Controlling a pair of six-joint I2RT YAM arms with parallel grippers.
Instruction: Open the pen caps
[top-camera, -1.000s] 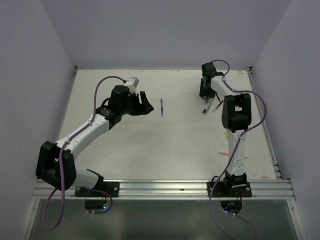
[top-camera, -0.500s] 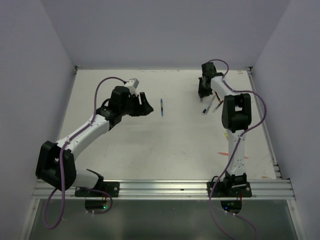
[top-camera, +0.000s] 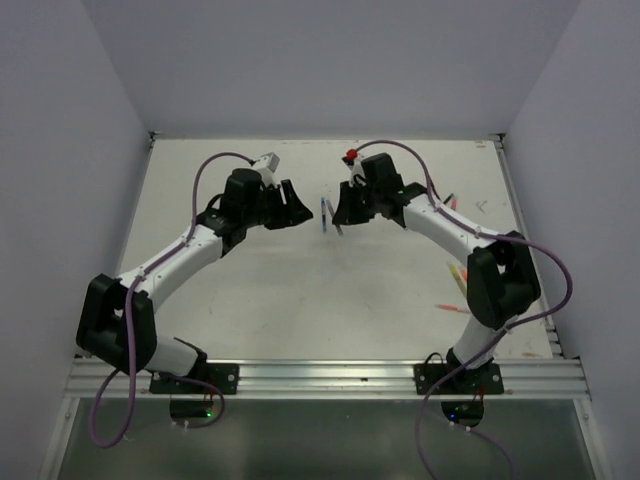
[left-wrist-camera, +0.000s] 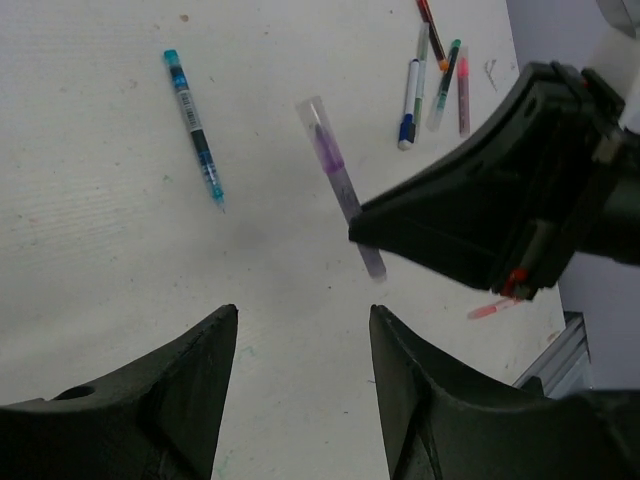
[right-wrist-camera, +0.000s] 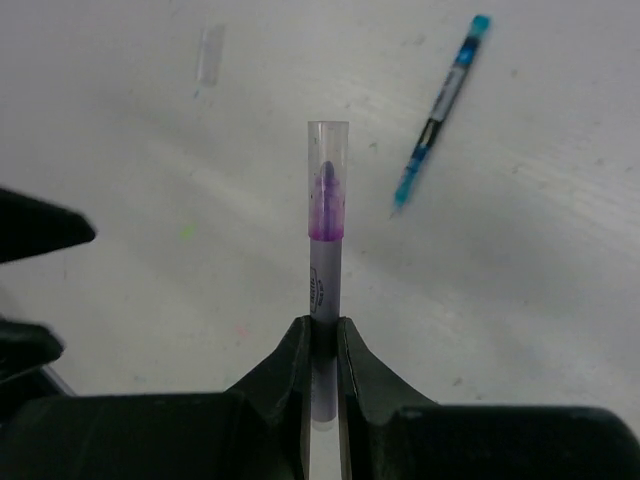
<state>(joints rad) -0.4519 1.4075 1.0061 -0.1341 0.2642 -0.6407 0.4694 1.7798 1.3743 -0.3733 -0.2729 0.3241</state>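
Observation:
My right gripper (right-wrist-camera: 322, 325) is shut on a purple-grey pen (right-wrist-camera: 327, 265) and holds it above the table. The pen's clear, purple-tinted cap (right-wrist-camera: 327, 180) is on and points away from the jaws. In the top view this gripper (top-camera: 342, 215) is at the table's middle, facing my left gripper (top-camera: 295, 210) a short gap away. My left gripper (left-wrist-camera: 302, 315) is open and empty, with the held pen (left-wrist-camera: 338, 185) just ahead of its fingertips. A teal pen (top-camera: 325, 213) lies on the table between the grippers, and it also shows in the left wrist view (left-wrist-camera: 193, 125) and the right wrist view (right-wrist-camera: 440, 110).
Several more pens (left-wrist-camera: 432, 70) lie in a cluster at the far right (top-camera: 447, 203). A pink pen (left-wrist-camera: 495, 308) and a yellow one (top-camera: 457, 275) lie near the right arm. A short clear tube (right-wrist-camera: 209, 55) lies loose on the table. Walls close in on the table's left, back and right.
My right arm has swung from the pen cluster at the far right to the table's middle, carrying the purple-grey pen. My left gripper has shifted slightly toward it.

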